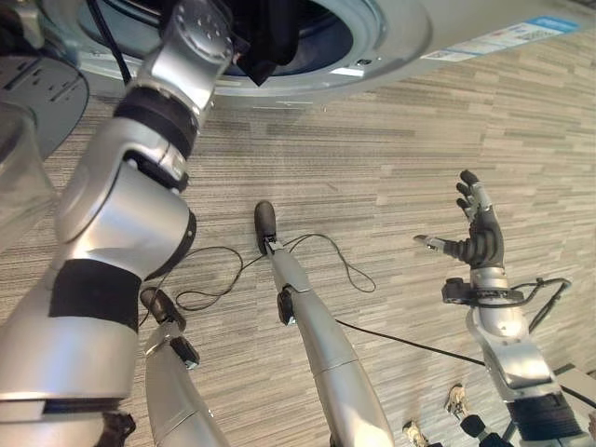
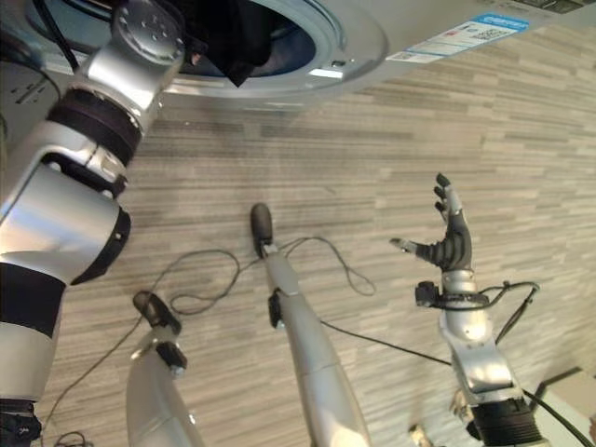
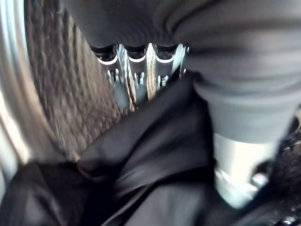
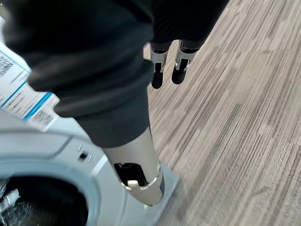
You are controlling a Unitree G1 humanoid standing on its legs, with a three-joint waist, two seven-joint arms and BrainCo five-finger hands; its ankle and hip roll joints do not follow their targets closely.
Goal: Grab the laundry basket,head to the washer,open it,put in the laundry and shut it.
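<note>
- The right hand [image 1: 480, 231] hung nearest, over the striped floor [image 1: 391, 168] well clear of the washer [image 1: 391, 28], its fingers straight and spread, holding nothing.
- The left arm reached up and away into the round washer opening [image 2: 307, 42], which stood open.
- In the left wrist view the left hand [image 3: 136, 70] was inside the drum [image 3: 51, 84], its fingers lying against a dark garment [image 3: 155, 155]. How far they curled round the cloth was hidden, so I cannot tell whether it gripped or had let go.
- The dark garment was bunched at the mouth of the drum, part of it draped over the front lip in the eye views [image 1: 275, 37]. It was crumpled, with no clear long axis; its folds seemed to run from the lip inward toward the back of the drum.
- The step in hand looked to be loading the laundry. To do it well, the cloth should go deep past the lip before the hand opens fully, so nothing trails over the seal.
- Any fold left on the rim would likely catch when the door shuts, so the hand should draw back straight and clear of the cloth.
</note>
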